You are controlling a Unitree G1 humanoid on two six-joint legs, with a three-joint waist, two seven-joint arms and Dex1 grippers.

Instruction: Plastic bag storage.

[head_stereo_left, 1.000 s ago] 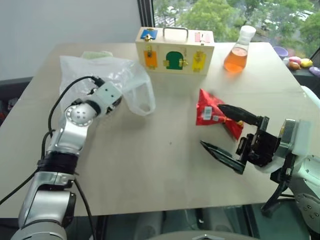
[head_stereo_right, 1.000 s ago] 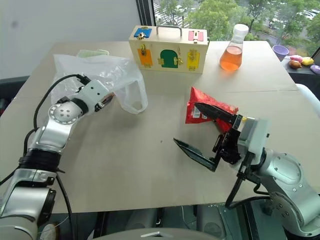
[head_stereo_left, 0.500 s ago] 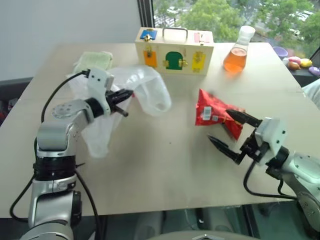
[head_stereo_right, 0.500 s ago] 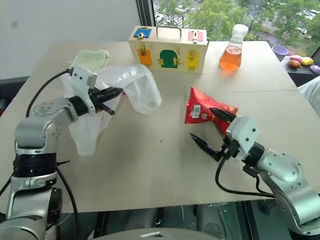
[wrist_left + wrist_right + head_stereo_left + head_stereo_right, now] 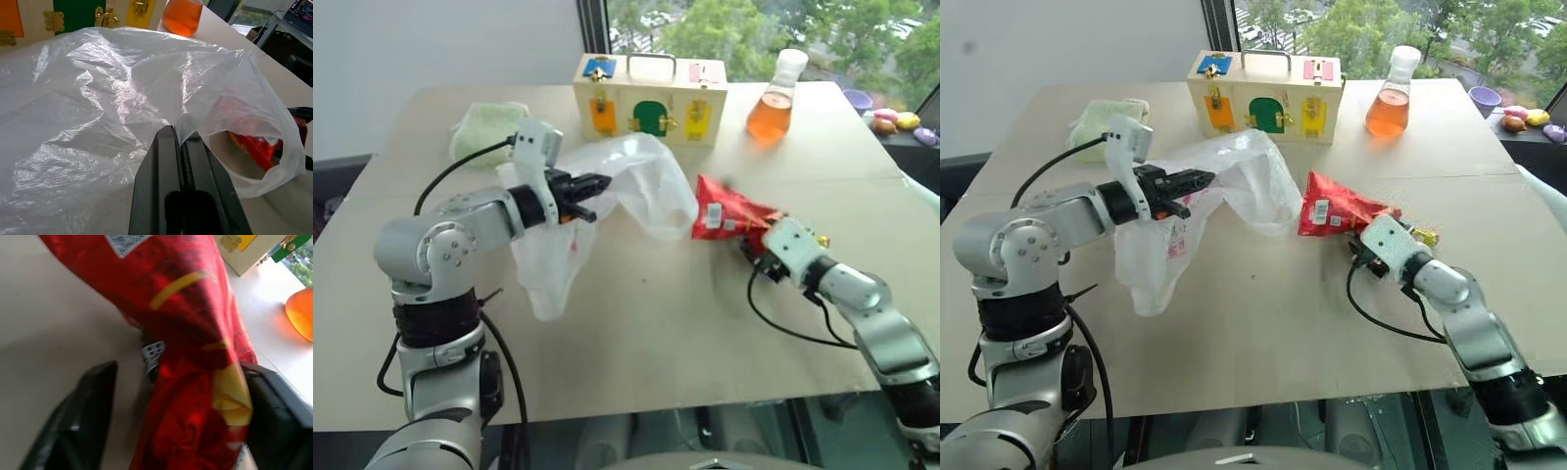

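From the head views, the left gripper holds the plastic bag lifted off the table, its loose end drooping. The right gripper reaches the red snack packet.

Left wrist view: both fingers pinch a fold of bag.

Right wrist view: fingers straddle the packet, still apart; a grip I cannot tell.

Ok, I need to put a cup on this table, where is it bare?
The near half of the table is bare, between the hanging plastic bag and the right gripper. The far left corner beside the green cloth is bare too. Mid-table is crowded: bag, red packet, wooden box, flask.
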